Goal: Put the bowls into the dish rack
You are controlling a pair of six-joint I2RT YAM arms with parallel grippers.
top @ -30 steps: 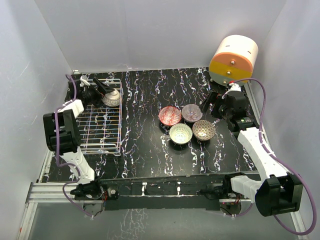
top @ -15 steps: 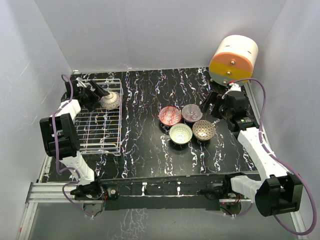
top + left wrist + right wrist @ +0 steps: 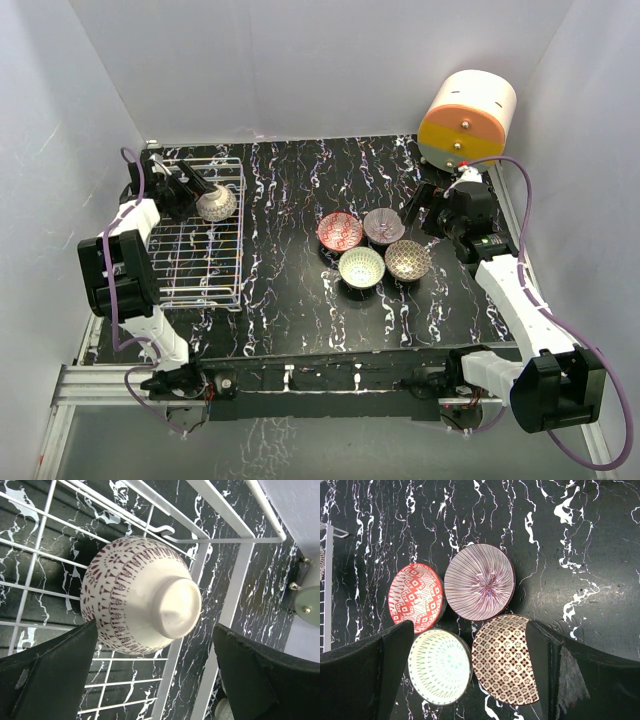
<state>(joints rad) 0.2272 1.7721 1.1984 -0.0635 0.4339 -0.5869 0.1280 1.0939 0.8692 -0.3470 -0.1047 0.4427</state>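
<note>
**Left to right.** The left arm is extended to the far end of the rectangular white wire dish rack (image 3: pixel 240 240). The left gripper (image 3: pixel 200 190) is spread wide about a whitish patterned ceramic bowl (image 3: pixel 135 605), which is seen tilted in the rack's far right corner. A red bowl (image 3: pixel 340 232), purple-grey bowl (image 3: pixel 384 226), pale green bowl (image 3: pixel 361 267) and brown lattice bowl (image 3: pixel 408 260) are clustered on the black marbled worktop (image 3: pixel 290 290). The right arm is stretched forward beside them, with the right gripper (image 3: pixel 420 205) held wide.
</note>
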